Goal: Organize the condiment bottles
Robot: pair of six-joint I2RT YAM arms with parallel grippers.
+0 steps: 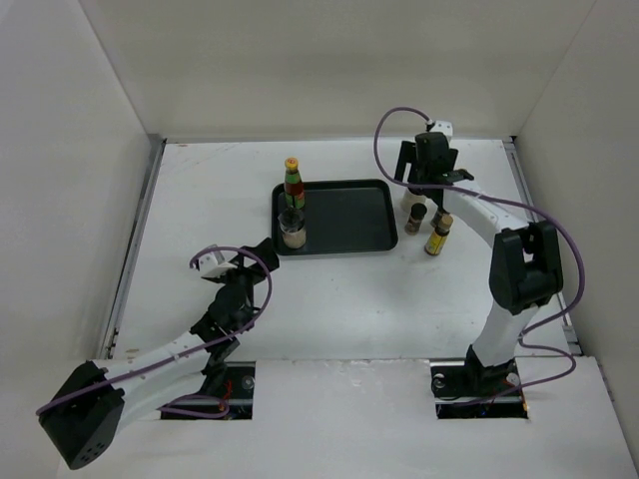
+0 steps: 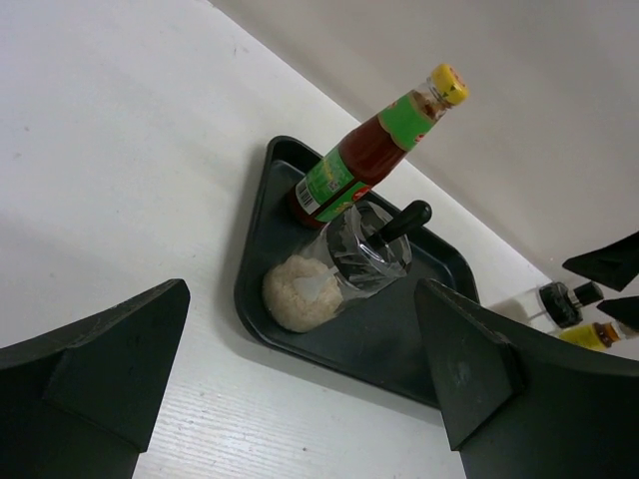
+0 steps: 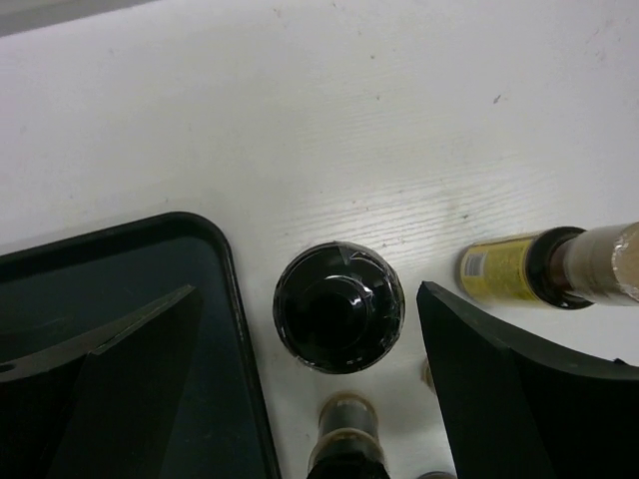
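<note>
Gathering the condiment bottles onto the black tray seems the plan. The red-green bottle and the short clear jar stand in its left part, while others wait on the table just right of it. We judge the right end effector hangs there, jaws wide and empty, to take the black-capped bottle, which sits centred beneath it between the fingers, untouched. The left end effector, equally wide and holding nothing, hovers near the tray's near-left corner.
</note>
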